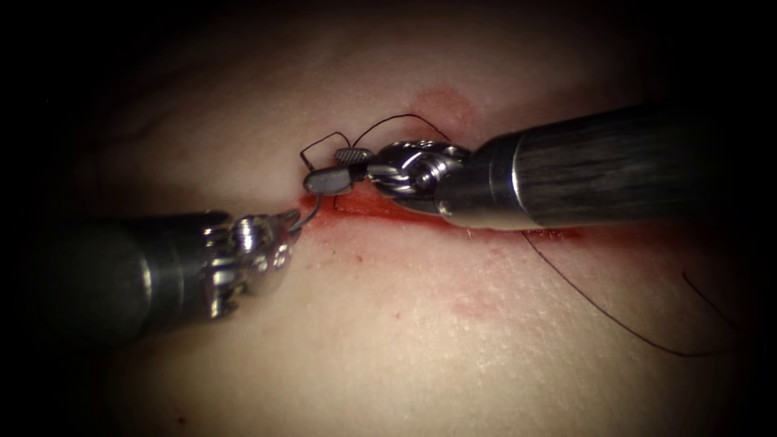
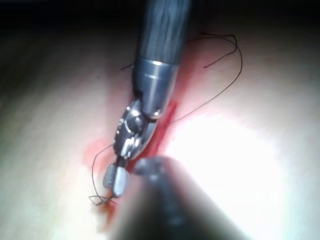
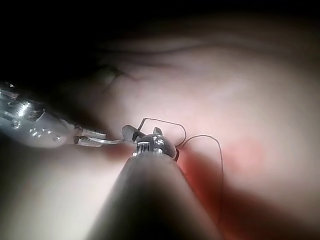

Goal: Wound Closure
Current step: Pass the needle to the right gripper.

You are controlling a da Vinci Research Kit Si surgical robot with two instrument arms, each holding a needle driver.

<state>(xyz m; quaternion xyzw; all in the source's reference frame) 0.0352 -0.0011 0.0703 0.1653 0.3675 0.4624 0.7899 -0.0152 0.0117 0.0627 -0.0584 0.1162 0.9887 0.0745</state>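
Across the whole scene lies one tissue (image 1: 388, 340), pale, with one cut (image 1: 380, 206) running left to right through its middle, edged with red fluid (image 1: 356, 204); a fainter red patch sits on the far side of the cut. Two tools work at the cut's left end. The right tool (image 1: 344, 167) comes in from the right along the cut, its shaft covering much of the wound's right half; its two jaws stand a little spread, one above the other, and the lower one lies against the upper end of the needle, though whether they pinch it I cannot tell. The left tool (image 1: 290, 218) comes in from the left on the near side, and its jaws are pressed together on the lower part of the needle's curve, as the right wrist view (image 3: 92, 137) also shows. One needle (image 1: 312, 206) stands between the two tips, just over the left end of the cut; whether its point is in the tissue cannot be told. One thread (image 1: 396, 120) loops on the far side behind the right jaws, and a long run trails over the near right tissue (image 1: 599, 311), well apart from the tools.
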